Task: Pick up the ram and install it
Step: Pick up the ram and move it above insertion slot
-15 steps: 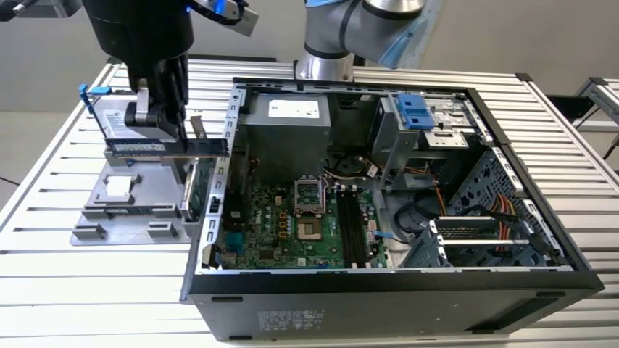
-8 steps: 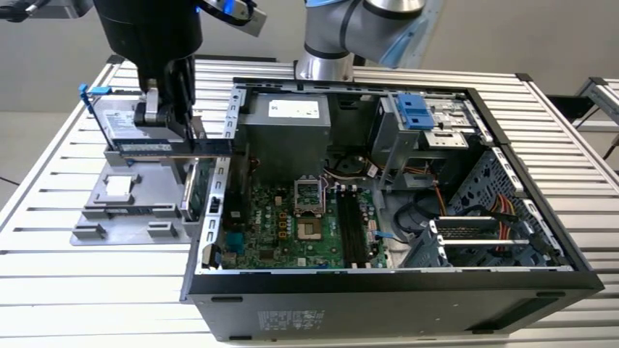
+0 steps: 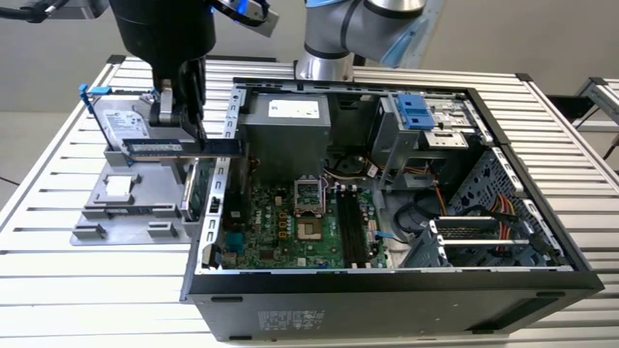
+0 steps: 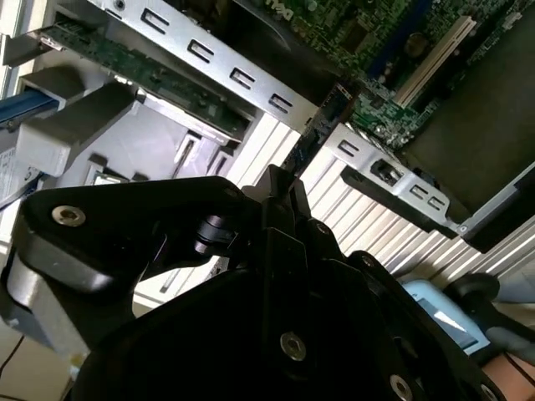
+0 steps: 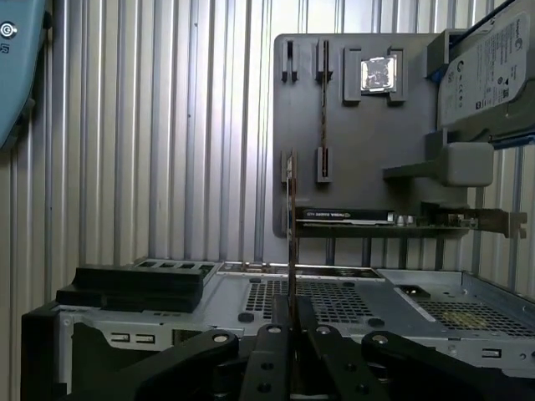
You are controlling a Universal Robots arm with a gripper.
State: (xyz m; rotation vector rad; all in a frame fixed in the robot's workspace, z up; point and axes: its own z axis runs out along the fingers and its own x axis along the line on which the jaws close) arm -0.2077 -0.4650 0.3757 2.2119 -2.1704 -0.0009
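- One robot arm comes straight down from above, its black wrist vertical, just outside the open computer case [image 3: 387, 304], beside the case wall on the exterior view's left.
- Its gripper [image 3: 182, 134] points downward, and its two fingers are clamped on the ram [image 3: 208, 147], pinching the stick's flat faces.
- The ram hangs lifted and level, with its long edge horizontal. One end reaches that case wall, but contact cannot be judged.
- In the first wrist view the ram [image 5: 291, 217] shows edge-on as a thin line rising from the gripper [image 5: 291, 317].
- In the second wrist view the ram [image 4: 316, 134] juts from the gripper [image 4: 280, 184] toward the case's metal frame.
- A grey holder tray [image 3: 126, 210] lies outside the case, beneath the ram, with a hard drive [image 3: 126, 127] propped on it.
- A green motherboard [image 3: 290, 232] lies inside the case.
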